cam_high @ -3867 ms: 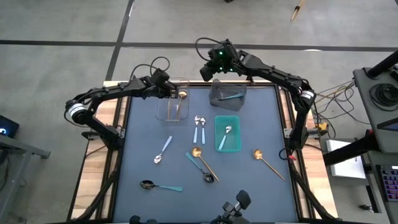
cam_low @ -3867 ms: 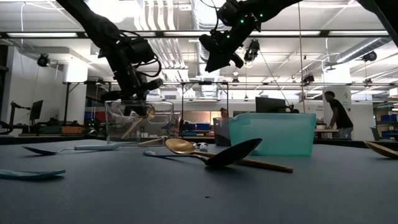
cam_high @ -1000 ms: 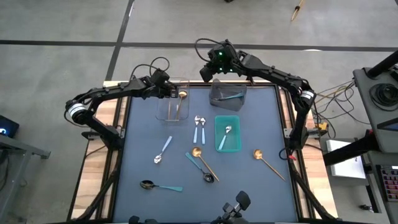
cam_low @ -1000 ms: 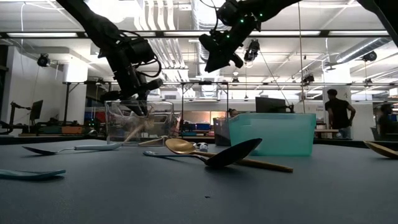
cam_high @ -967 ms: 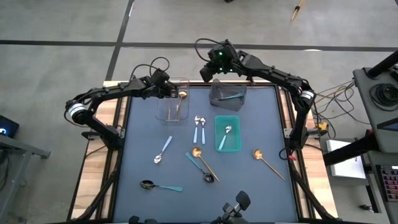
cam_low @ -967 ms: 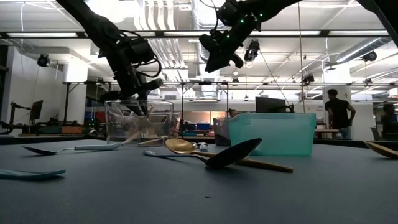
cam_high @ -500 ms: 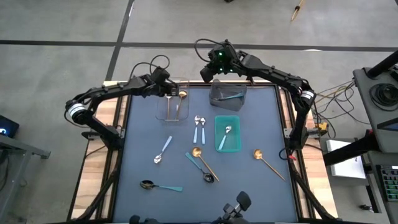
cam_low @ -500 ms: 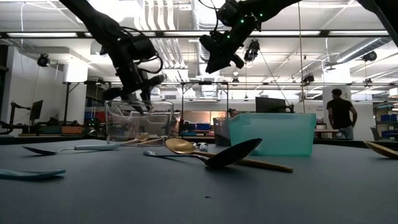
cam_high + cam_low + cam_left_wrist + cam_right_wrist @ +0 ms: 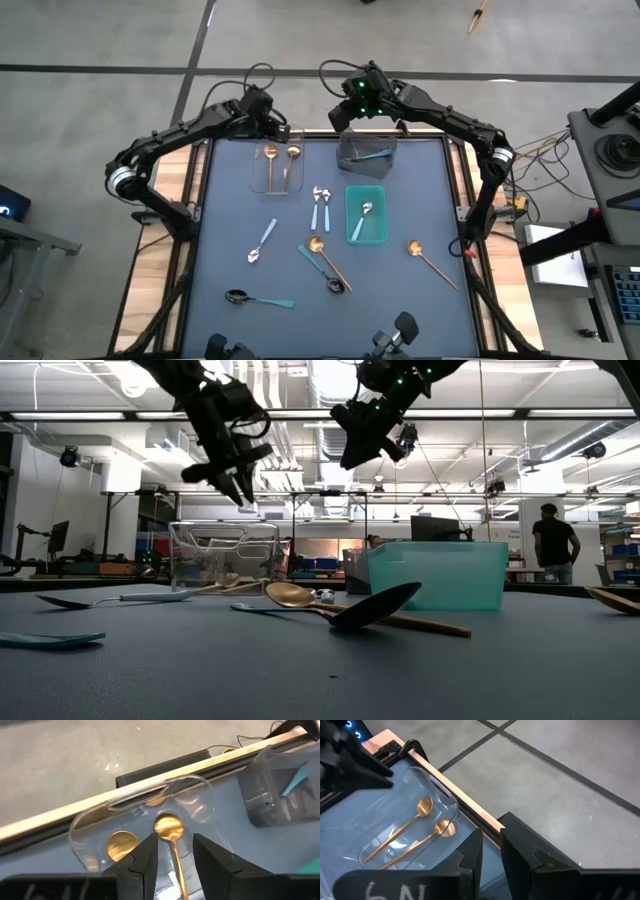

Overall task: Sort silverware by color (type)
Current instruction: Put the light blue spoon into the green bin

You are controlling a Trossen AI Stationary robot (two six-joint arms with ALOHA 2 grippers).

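My left gripper hangs open above the far end of the clear bin, with nothing between its fingers. Two gold spoons lie flat in that bin, bowls toward the far edge. My right gripper hovers high over the far rim of the grey bin, its fingers a little apart and empty. More silverware lies on the mat: light-blue-handled spoons, a gold spoon crossing a dark teal-handled one, another dark one, another gold one.
The grey bin holds a teal-handled spoon. The teal bin at mid-table holds a light-blue-handled spoon. All three bins stand in the mat's far half. A person stands in the room beyond the table.
My left gripper has let go of a gold spoon and risen up out of the clear bin, rolling a little. The spoon, held slanting inside the bin a second ago, has dropped and now lies flat beside the other gold spoon.
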